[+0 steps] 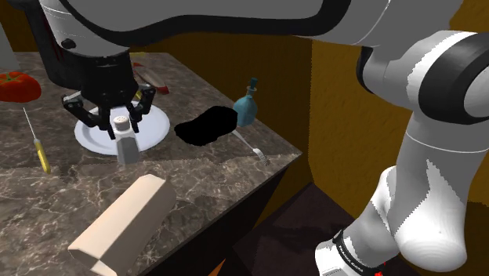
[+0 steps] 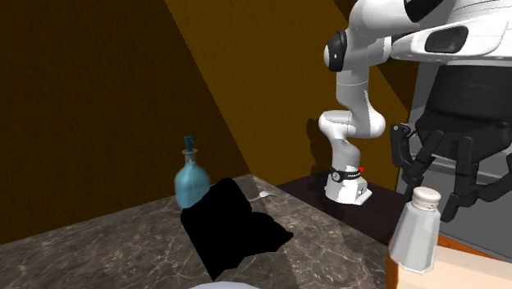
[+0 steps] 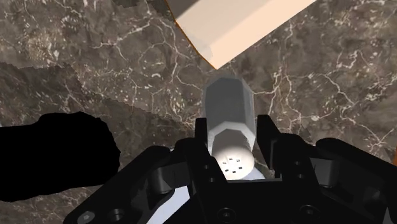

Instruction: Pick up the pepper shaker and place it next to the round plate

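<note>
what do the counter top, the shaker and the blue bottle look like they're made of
Counter top: dark stone, likely marble, going by its pale veins. Shaker: plain matt grey body and a white cap with holes. It could be glass, plastic or ceramic, and the look leaves that open. Blue bottle: probably glass, judging by its glossy teal shading, though that is not certain.

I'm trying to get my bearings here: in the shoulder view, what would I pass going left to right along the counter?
Along the counter: red tomato-like thing → yellow-handled tool → grey shaker → black patch → blue bottle.
</note>
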Controlling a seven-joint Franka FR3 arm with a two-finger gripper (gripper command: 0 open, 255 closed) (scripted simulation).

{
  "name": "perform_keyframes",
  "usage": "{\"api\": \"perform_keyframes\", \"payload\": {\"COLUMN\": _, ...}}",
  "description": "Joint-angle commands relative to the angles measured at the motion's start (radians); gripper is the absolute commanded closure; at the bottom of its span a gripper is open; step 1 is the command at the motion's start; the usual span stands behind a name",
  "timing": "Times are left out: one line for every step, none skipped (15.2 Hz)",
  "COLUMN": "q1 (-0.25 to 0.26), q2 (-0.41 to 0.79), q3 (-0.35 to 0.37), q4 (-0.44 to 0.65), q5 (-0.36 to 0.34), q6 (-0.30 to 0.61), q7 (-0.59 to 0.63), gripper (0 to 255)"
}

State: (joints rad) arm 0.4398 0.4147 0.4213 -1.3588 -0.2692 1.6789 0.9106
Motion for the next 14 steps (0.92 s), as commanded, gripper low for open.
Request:
{"api": "perform_keyframes", "payload": {"q1": -0.003, "q2": -0.001, "q3": -0.001, "q4": -0.029, "q5": 0.0, "q6": 0.028, "q7": 0.004, "gripper": 255}}
{"api": "perform_keyframes", "payload": {"q1": -0.005, "q2": -0.001, "q3": -0.001, "q4": -0.042, "q5": -0.001, "q6": 0.041, "q7": 0.006, "gripper": 255}}
{"api": "perform_keyframes", "payload": {"q1": -0.006, "q2": -0.001, "q3": -0.001, "q4": -0.055, "q5": -0.002, "q6": 0.054, "q7": 0.008, "gripper": 255}}
{"api": "perform_keyframes", "payload": {"q1": -0.007, "q2": 0.0, "q3": -0.002, "q4": -0.068, "q5": -0.002, "q6": 0.067, "q7": 0.009, "gripper": 255}}
{"api": "perform_keyframes", "payload": {"q1": -0.008, "q2": 0.001, "q3": -0.002, "q4": -0.08, "q5": -0.003, "q6": 0.08, "q7": 0.011, "gripper": 255}}
{"api": "perform_keyframes", "payload": {"q1": -0.009, "q2": 0.002, "q3": -0.003, "q4": -0.092, "q5": -0.004, "q6": 0.092, "q7": 0.013, "gripper": 255}}
{"api": "perform_keyframes", "payload": {"q1": -0.01, "q2": 0.003, "q3": -0.003, "q4": -0.103, "q5": -0.005, "q6": 0.105, "q7": 0.015, "gripper": 255}}
{"api": "perform_keyframes", "payload": {"q1": -0.011, "q2": 0.005, "q3": -0.004, "q4": -0.114, "q5": -0.007, "q6": 0.117, "q7": 0.017, "gripper": 255}}
{"api": "perform_keyframes", "payload": {"q1": -0.012, "q2": 0.007, "q3": -0.005, "q4": -0.125, "q5": -0.008, "q6": 0.13, "q7": 0.019, "gripper": 255}}
{"api": "perform_keyframes", "payload": {"q1": -0.012, "q2": 0.009, "q3": -0.005, "q4": -0.135, "q5": -0.01, "q6": 0.142, "q7": 0.022, "gripper": 255}}
{"api": "perform_keyframes", "payload": {"q1": -0.013, "q2": 0.011, "q3": -0.006, "q4": -0.145, "q5": -0.011, "q6": 0.154, "q7": 0.024, "gripper": 255}}
{"api": "perform_keyframes", "payload": {"q1": -0.013, "q2": 0.014, "q3": -0.007, "q4": -0.155, "q5": -0.013, "q6": 0.166, "q7": 0.026, "gripper": 255}}
{"api": "perform_keyframes", "payload": {"q1": -0.014, "q2": 0.017, "q3": -0.008, "q4": -0.165, "q5": -0.015, "q6": 0.178, "q7": 0.028, "gripper": 255}}
{"api": "perform_keyframes", "payload": {"q1": -0.014, "q2": 0.02, "q3": -0.009, "q4": -0.174, "q5": -0.017, "q6": 0.189, "q7": 0.03, "gripper": 255}}
